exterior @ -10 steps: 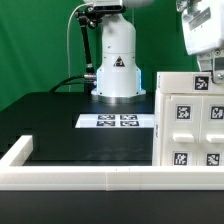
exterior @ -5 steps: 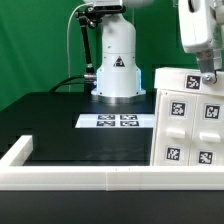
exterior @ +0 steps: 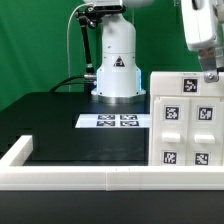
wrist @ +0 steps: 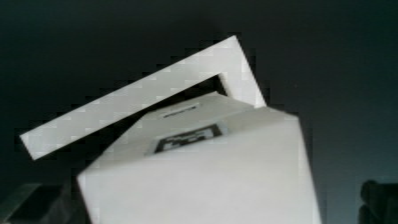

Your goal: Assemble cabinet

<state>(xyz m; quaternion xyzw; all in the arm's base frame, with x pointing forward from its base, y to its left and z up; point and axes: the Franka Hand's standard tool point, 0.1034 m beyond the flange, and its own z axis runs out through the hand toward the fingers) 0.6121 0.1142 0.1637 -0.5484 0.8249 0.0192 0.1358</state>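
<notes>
the cabinet (exterior: pixel 188 122) stands upright on the black surface (exterior: pixel 70 140) at the exterior view's right, directly under the gripper (exterior: pixel 212 75), its tagged face toward the camera. over the last second it has gone from tilted to nearly square, and more of its front face now shows above the long white rail (exterior: pixel 100 172); the arm has held about the same height and place. judgement: the box is being righted or nudged into its working position, an early positioning step, with loose parts still to be fitted.

gripper state: open. in the exterior view the fingers sit at the cabinet's top rear edge, partly cut off by the frame. the wrist view shows the cabinet (wrist: pixel 205 165) close below the gripper, a tag on its near face and a thin white panel edge jutting beyond. contact looks likely; nothing is grasped.

the marker board (exterior: pixel 116 121) lies well away from the gripper, near the robot base (exterior: pixel 117 70), untouched.
</notes>
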